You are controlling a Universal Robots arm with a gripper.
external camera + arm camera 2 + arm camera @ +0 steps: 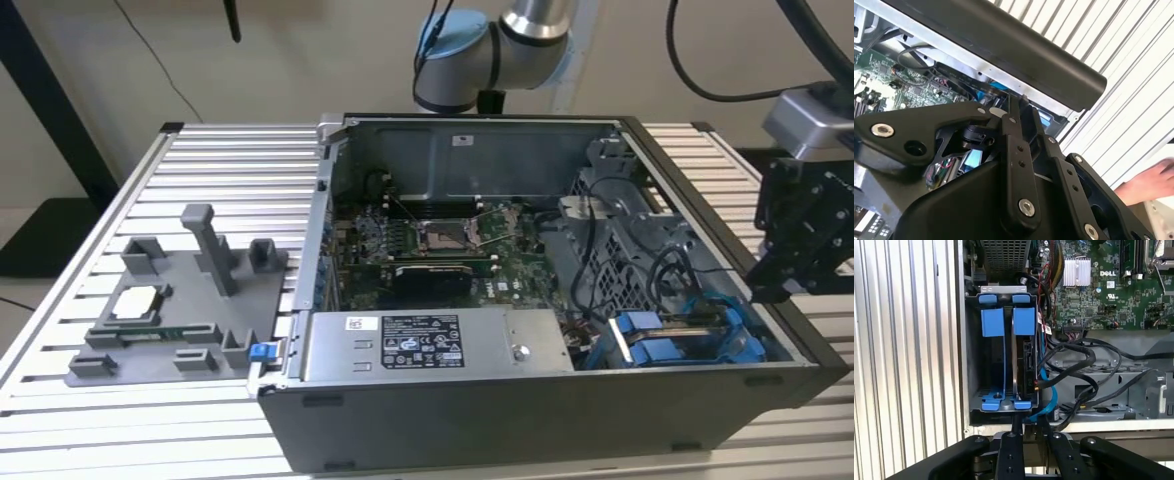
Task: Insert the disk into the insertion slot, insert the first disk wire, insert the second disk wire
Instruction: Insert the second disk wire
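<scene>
The disk (1024, 365) stands on edge in its blue carrier inside the insertion slot (974, 355), a grey drive cage with blue tabs at the case's corner (681, 335). A blue wire (1048, 395) and black wires (1074, 365) run beside the disk's connector edge; I cannot tell whether any is plugged in. My gripper (1031, 421) hangs just outside the case wall, in line with the disk, open with nothing in it. In the exterior view the gripper (781, 290) sits above the case's rim on that view's right. In the second wrist view the gripper (1019, 100) points at the case edge.
The open computer case (534, 420) lies on a slatted table (214, 150), with the motherboard (441, 240) and a silver power-supply box (427, 345) inside. A grey fixture (174, 300) with parts stands on the exterior view's left. A person's hand (1149, 181) rests on the table near the gripper.
</scene>
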